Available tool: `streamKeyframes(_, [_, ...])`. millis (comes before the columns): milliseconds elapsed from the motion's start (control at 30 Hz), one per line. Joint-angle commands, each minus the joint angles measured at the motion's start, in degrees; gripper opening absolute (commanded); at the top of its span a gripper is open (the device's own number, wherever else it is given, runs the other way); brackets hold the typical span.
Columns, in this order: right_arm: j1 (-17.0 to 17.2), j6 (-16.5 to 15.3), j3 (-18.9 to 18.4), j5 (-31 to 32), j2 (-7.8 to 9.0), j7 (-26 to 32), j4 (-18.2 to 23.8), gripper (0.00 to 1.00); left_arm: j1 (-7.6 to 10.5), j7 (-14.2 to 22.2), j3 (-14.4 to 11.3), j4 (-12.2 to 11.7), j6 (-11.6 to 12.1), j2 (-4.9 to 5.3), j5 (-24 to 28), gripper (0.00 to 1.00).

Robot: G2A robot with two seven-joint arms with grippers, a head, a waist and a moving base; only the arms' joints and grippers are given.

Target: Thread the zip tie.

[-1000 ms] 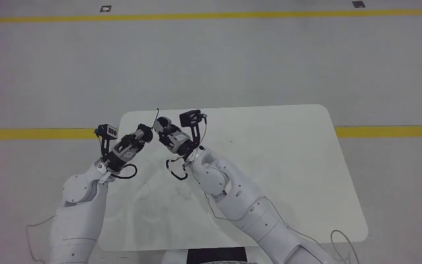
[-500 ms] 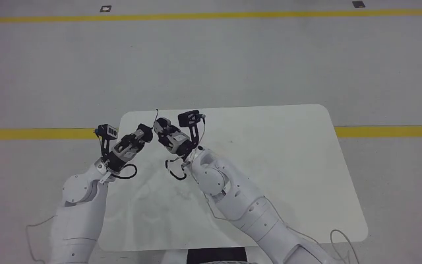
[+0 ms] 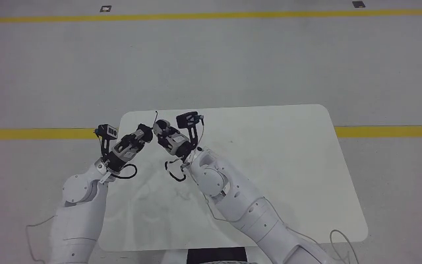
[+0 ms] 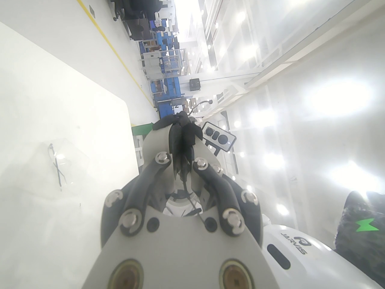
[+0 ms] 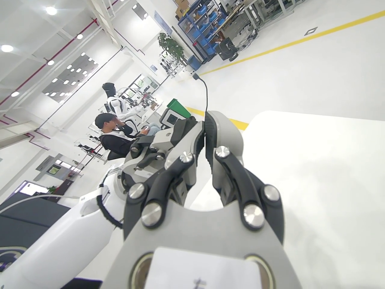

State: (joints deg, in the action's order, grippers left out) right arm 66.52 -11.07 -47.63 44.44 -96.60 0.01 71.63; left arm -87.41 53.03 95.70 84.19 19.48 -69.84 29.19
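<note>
Pinching zip tie (image 5: 207, 100): light, thin, likely springy strap, clamped in right gripper (image 5: 205, 120) below its head (left gripper (image 4: 182, 130) apparently clenched on the tail); best held near ends.

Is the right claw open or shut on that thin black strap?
Shut: the right gripper pinches the thin black plastic zip tie, fingers pressed together, no gap.

Two grippers are counted, the left gripper (image 4: 181, 127) and the right gripper (image 5: 205, 123). One black zip tie (image 5: 207, 97) rises past the right fingertips. One white table (image 3: 283, 171) lies below the fingers. One clear bag (image 4: 64, 166) rests on it, well apart from the fingers; the dark strips inside are too thin to count.
</note>
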Motion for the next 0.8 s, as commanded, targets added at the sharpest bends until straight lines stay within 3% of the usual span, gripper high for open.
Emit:
streamKeyframes(0, [0.09, 0.12, -0.04, 0.12, 0.01, -0.17, 0.15, 0.00, 0.00, 0.00, 0.00, 0.00, 0.00, 0.00, 0.00, 0.00])
streamKeyframes(700, [0.37, -0.08, 0.10, 0.27, 0.09, 1.05, 0.39, 0.00, 0.00, 0.00, 0.00, 0.00, 0.00, 0.00, 0.00, 0.00])
streamKeyframes(767, [0.40, -0.13, 0.08, 0.11, 0.07, 0.80, 0.43, 0.38, 0.00, 0.00, 0.00, 0.00, 0.00, 0.00, 0.00, 0.00])
